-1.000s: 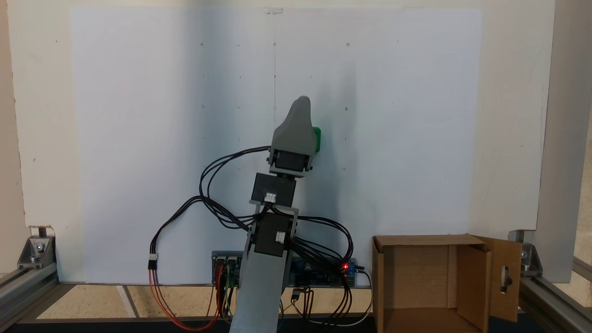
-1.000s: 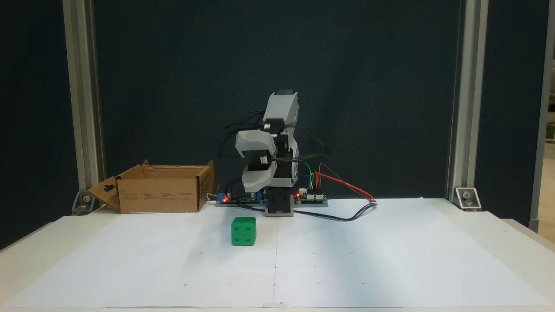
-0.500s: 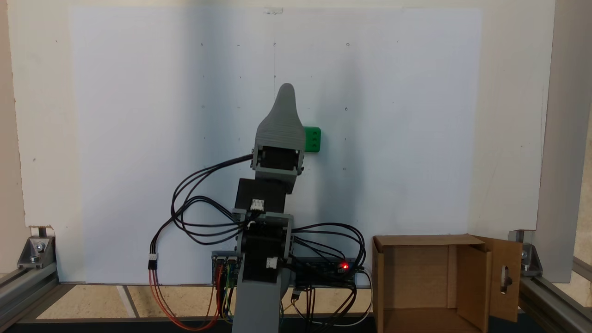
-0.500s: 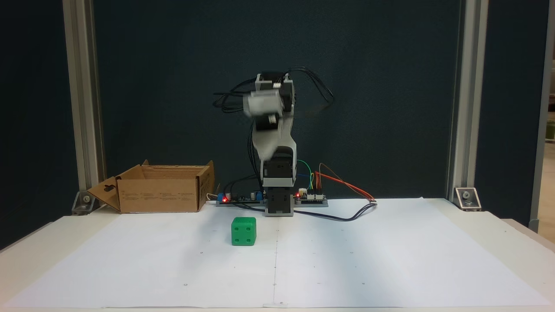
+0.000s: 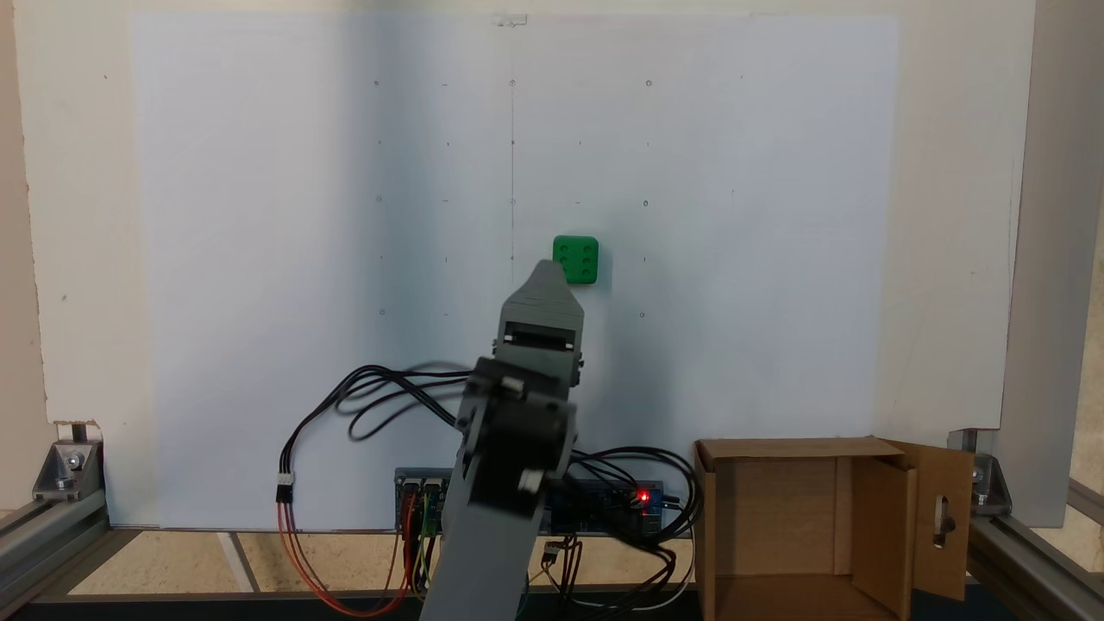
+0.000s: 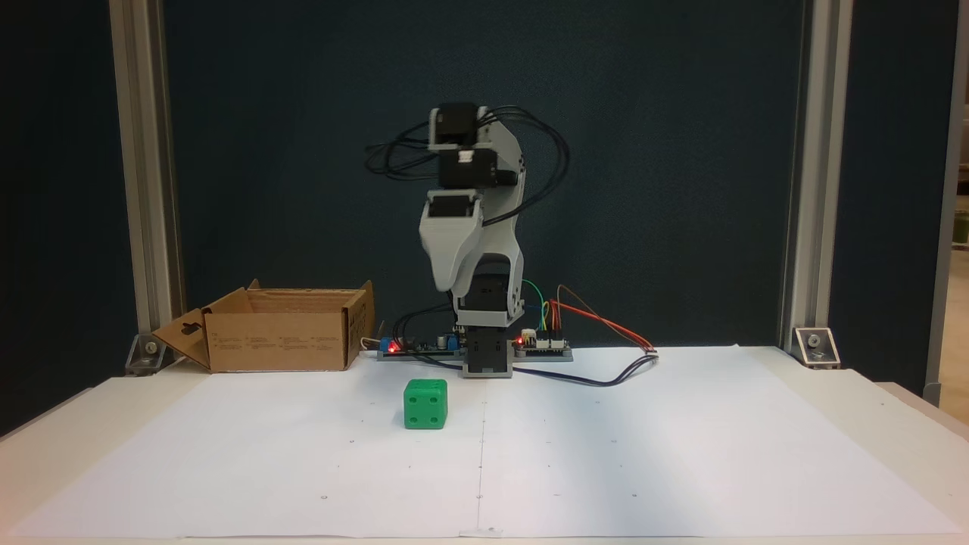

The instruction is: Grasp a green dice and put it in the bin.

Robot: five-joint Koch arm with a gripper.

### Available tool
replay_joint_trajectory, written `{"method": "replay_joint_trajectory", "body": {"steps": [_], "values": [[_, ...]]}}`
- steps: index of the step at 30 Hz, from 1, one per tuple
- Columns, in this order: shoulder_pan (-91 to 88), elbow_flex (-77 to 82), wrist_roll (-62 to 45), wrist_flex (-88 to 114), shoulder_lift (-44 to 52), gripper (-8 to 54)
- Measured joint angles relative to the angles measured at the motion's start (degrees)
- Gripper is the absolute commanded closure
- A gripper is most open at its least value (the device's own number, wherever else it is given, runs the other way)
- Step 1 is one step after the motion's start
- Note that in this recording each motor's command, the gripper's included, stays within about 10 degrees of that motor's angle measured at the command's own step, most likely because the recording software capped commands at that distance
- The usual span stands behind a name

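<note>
While the green dice (image 5: 576, 260) (image 6: 425, 404) sits alone on the white paper sheet (image 5: 259, 259) (image 6: 606, 454) that covers the desk (image 5: 78, 259) (image 6: 893, 409), the claw (image 5: 547, 269) (image 6: 447, 286) hangs above it without touching it. In the fixed view from behind the arm, the grey tip of the claw overlaps the near left corner of the dice, whose six-pip face looks up at the camera. In the fixed view from the front, the claw points straight down, well above the desk, and sits higher than the dice and a little to its right; a four-pip face of the dice looks toward that camera. Only one grey shell of the claw shows in both fixed views, so I cannot tell whether it is spread or closed, and nothing is seen in it. The bin (image 5: 806, 526) (image 6: 280, 329), an open brown cardboard box, stands well apart from the dice: behind and to its left in the front view, nearer the camera and to its right in the view from behind. Its flap with the slot cutout (image 5: 943, 517) (image 6: 185, 337) folds outward on the side away from the dice. The arm base (image 6: 487, 352) and its circuit boards (image 5: 604, 509) (image 6: 541, 344) lie behind the dice in the front view, between the dice and the dark backdrop
</note>
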Motion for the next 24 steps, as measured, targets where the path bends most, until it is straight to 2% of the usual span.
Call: {"method": "replay_joint_trajectory", "body": {"steps": [4, 11, 24], "values": [[3.34, -5.54, -4.48, 3.87, -6.42, 0.2], [3.78, -12.74, -9.14, 3.87, -11.43, 0.2], [3.87, -11.34, -10.02, -1.05, -14.94, 0.5]]}}
